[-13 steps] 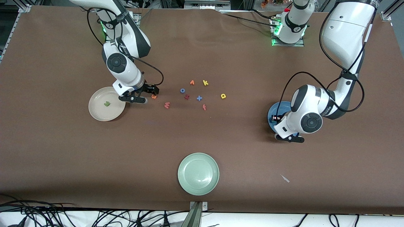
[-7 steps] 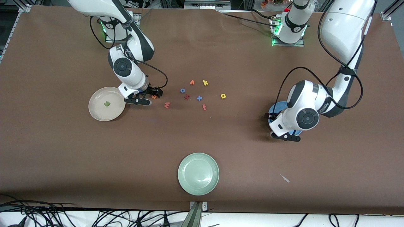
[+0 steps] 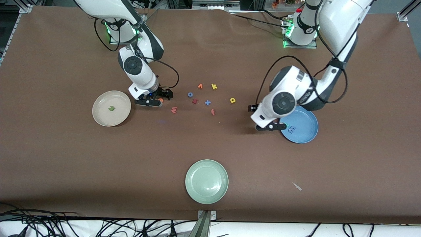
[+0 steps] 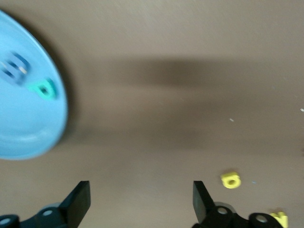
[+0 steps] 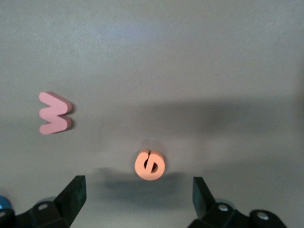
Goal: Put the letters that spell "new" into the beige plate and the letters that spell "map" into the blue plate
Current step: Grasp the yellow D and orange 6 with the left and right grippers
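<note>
The right gripper (image 3: 154, 98) hung low over the table between the beige plate (image 3: 100, 117) and the scattered letters, its jaws spread wide and empty. In the right wrist view the orange e (image 5: 150, 165) lay on the brown table (image 3: 65, 158) directly between the two fingertips (image 5: 71, 194), slightly ahead of them, so the coming move probably needed little more than a straight descent and a close. The letter was nearly round, with no long axis to line up against. The salmon-red w (image 3: 174, 109) lay just beside it toward the middle of the table, clear of the jaws. The green n (image 3: 111, 108) already sat in the beige plate, toward the right arm's end of the table.

The left gripper (image 3: 268, 126) hovered just off the rim of the blue plate (image 3: 309, 131), on the side facing the letters, its jaws wide and holding nothing. In that plate, toward the left arm's end of the table, lay the periwinkle-blue m (image 3: 292, 129) and the teal p (image 4: 45, 89). The yellow a (image 3: 233, 100) remained on the table at the edge of the letter cluster nearest the left arm, so that arm was the natural one to fetch it; in the left wrist view it showed ahead of one fingertip rather than between them, so the gripper would have to travel toward it first.

A pale green plate (image 3: 206, 181) sat unused near the table's front edge.
</note>
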Tool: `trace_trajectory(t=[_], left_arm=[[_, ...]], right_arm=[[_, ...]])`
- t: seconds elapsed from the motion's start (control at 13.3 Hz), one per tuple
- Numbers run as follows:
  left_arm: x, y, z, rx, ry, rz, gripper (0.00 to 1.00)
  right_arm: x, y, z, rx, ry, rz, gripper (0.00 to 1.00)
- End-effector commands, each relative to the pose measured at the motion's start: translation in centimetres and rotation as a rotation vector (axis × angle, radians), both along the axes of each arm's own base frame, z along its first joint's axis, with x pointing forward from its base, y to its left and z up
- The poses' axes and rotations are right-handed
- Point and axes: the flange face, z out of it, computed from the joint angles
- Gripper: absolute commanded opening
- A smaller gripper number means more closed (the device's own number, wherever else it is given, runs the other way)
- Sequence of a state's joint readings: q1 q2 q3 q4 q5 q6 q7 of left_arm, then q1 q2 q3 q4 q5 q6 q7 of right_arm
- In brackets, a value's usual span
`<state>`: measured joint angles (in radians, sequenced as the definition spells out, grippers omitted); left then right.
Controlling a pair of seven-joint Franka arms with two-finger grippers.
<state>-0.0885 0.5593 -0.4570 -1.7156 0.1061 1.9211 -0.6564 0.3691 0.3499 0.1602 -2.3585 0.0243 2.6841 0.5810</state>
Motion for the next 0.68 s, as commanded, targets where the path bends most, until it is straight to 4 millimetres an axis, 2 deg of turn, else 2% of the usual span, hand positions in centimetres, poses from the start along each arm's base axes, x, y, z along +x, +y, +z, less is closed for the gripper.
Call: trace_trajectory(t=[0.0,0.15,0.23,0.45,0.6], left_arm=[[-2.0,-3.1,-1.7,0.02,-0.03,0.059,0.94],[-4.4,-7.2,-3.5,0.024,-0.037,0.074,0.95],[-5.2,-8.5,-4.2,0.024,-0.047,0.08,0.94],[-6.6,-10.5,-7.1,0.004,-0.063,0.146,0.92],[-7.8,-10.3,-9.0,-0.03,-0.093,0.2,0.92]], right_arm=[[-0.6,0.0,-1.1,-0.009,-0.001,0.026,0.93],[-0.3,-0.5,-1.1,-0.019,-0.006,0.04,0.9],[-0.1,-0.9,-1.2,-0.028,-0.008,0.052,0.88],[0.2,-1.4,-1.2,-0.034,-0.011,0.055,0.81],[0.2,-1.4,-1.2,-0.033,-0.012,0.054,0.69]])
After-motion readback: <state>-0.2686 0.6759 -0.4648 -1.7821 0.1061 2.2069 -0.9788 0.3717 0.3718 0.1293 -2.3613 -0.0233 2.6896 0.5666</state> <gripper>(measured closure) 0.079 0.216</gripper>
